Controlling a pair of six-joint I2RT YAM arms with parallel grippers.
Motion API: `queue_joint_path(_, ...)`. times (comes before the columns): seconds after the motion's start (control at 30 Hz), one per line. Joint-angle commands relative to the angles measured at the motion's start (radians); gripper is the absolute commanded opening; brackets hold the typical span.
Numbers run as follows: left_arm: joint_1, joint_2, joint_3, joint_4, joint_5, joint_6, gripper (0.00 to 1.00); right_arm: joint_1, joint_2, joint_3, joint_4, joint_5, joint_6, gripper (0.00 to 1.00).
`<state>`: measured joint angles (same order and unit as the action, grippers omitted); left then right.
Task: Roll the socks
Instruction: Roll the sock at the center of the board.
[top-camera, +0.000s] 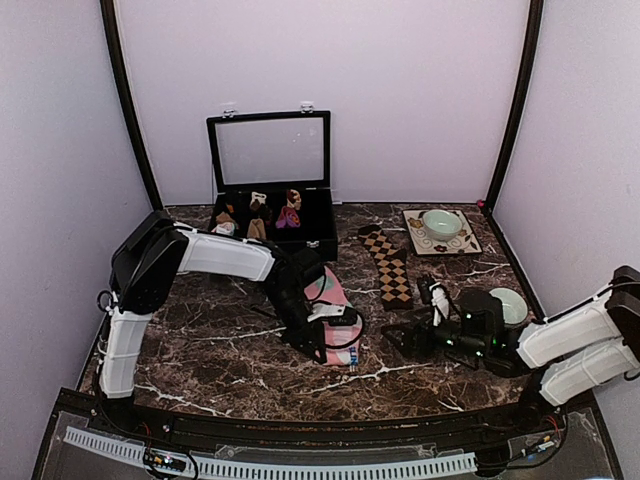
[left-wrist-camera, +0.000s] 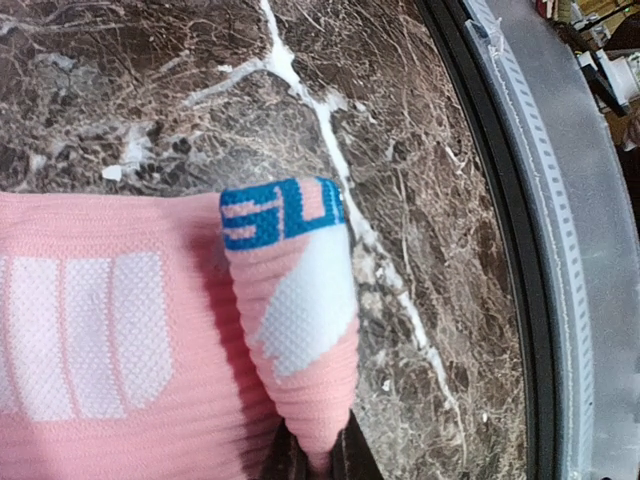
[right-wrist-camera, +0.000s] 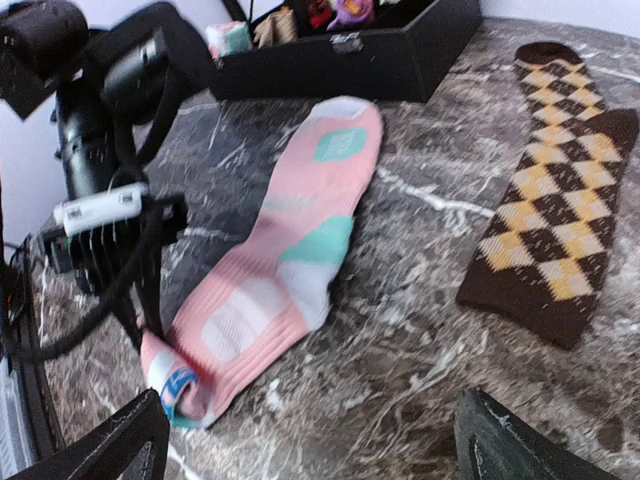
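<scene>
- Our left gripper (right-wrist-camera: 152, 318) is squeezed tight on the folded end of the pink sock (right-wrist-camera: 300, 230).
- We see our right gripper (right-wrist-camera: 310, 405) wide open, holding nothing.
- The brown checked sock (right-wrist-camera: 550, 220) lies flat on the table (top-camera: 200, 330), near the pink one but not touching it.

Two socks (right-wrist-camera: 300, 230), two bowls (top-camera: 441, 222), one open box (top-camera: 322, 236), one mat (top-camera: 466, 243).
</scene>
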<state>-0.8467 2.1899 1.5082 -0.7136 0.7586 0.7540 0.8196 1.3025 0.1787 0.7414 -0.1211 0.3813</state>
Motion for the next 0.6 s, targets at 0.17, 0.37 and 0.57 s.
queue_joint_path(0.17,0.012,0.169,0.134,-0.301,0.0,-0.029,0.0,-0.03,0.039,0.015,0.184,-0.039,-0.104,0.98)
queue_joint_path(0.37,0.02,0.226,0.216,-0.36,-0.01,-0.075,0.0,0.087,-0.039,-0.037,0.127,-0.043,-0.347,0.66)
queue_joint_path(0.57,0.024,0.277,0.277,-0.388,-0.06,-0.112,0.0,0.252,-0.012,0.01,0.002,-0.019,-0.576,0.67)
